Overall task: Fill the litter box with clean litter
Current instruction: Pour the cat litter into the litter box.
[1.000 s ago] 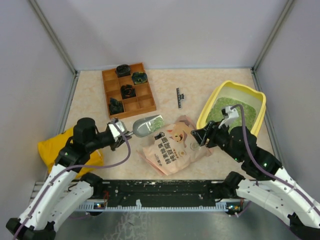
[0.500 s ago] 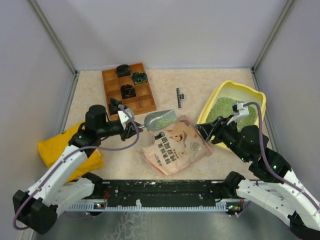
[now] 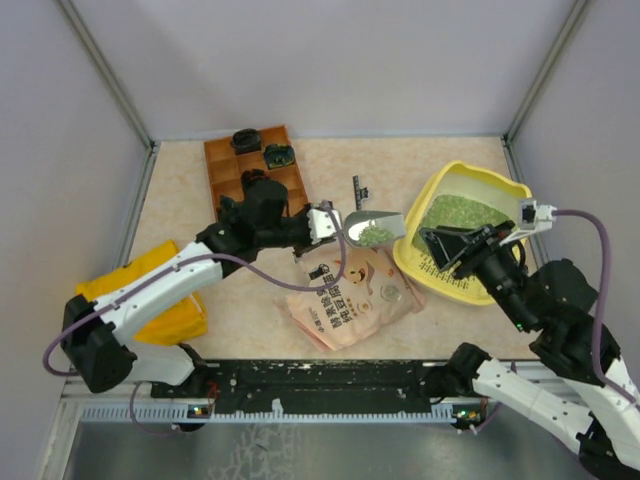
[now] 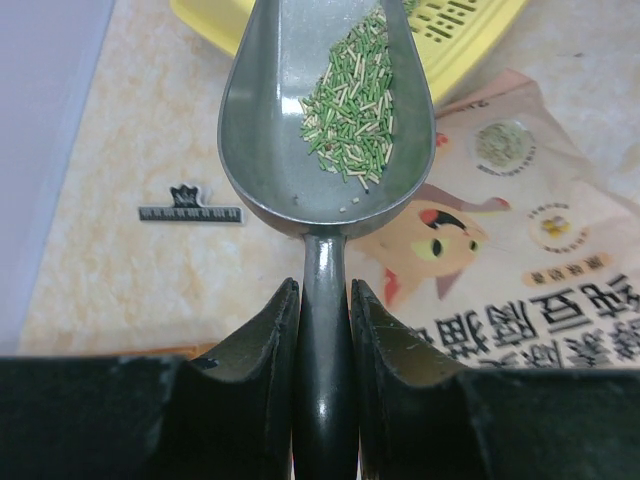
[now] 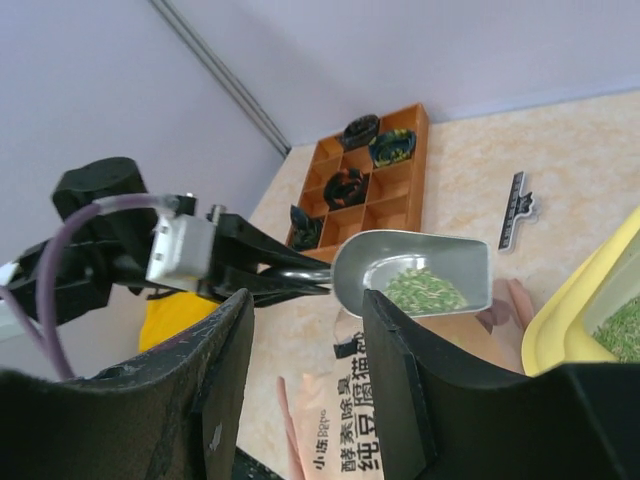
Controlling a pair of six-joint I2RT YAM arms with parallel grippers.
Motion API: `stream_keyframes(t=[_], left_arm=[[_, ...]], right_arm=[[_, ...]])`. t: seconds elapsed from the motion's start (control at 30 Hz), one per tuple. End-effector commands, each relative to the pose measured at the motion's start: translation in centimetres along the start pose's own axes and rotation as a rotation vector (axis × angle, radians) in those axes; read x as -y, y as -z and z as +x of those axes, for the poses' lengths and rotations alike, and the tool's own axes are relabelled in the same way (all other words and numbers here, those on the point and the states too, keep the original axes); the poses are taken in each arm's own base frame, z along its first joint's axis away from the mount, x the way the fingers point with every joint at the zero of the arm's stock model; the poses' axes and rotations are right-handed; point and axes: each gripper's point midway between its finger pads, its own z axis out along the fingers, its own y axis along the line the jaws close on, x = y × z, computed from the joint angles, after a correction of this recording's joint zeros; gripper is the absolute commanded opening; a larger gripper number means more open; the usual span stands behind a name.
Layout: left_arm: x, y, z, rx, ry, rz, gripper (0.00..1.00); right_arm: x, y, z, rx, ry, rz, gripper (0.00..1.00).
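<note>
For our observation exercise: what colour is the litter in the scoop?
Green litter, clearest in left wrist view.

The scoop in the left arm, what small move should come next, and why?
Probably carry the scoop a little farther right, until it is over the litter box. The left jaws grip its handle, it holds green litter, and its mouth only reaches the rim.

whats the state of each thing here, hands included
scoop, level, part-filled
clean litter, some in the scoop, more in the box
litter box, partly filled with green granules
left hand, shut on the scoop's handle
right hand, open, holding nothing
pink pouch, lying flat, printed side up
</note>
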Motion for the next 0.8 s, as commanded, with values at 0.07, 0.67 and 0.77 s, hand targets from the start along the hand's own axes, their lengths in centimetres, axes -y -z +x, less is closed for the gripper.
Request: stream_keyframes(t=[0.07, 0.67, 0.77], left_arm=[[-3.4, -4.3, -4.1, -0.040, -0.260, -0.082, 0.00], [-3.9, -14.6, -8.2, -0.278, -0.934, -0.206, 0.00], [-3.2, -15.3, -8.6, -0.316, -1.038, -0.227, 0.00]], right_arm=[[-1.0, 2.3, -5.6, 0.188, -0.041, -0.033, 0.47], [0.0, 4.7, -7.1, 0.280, -0.111, -0.025, 0.47], [0.1, 4.7, -7.0, 0.278, -0.110, -0.023, 0.47]])
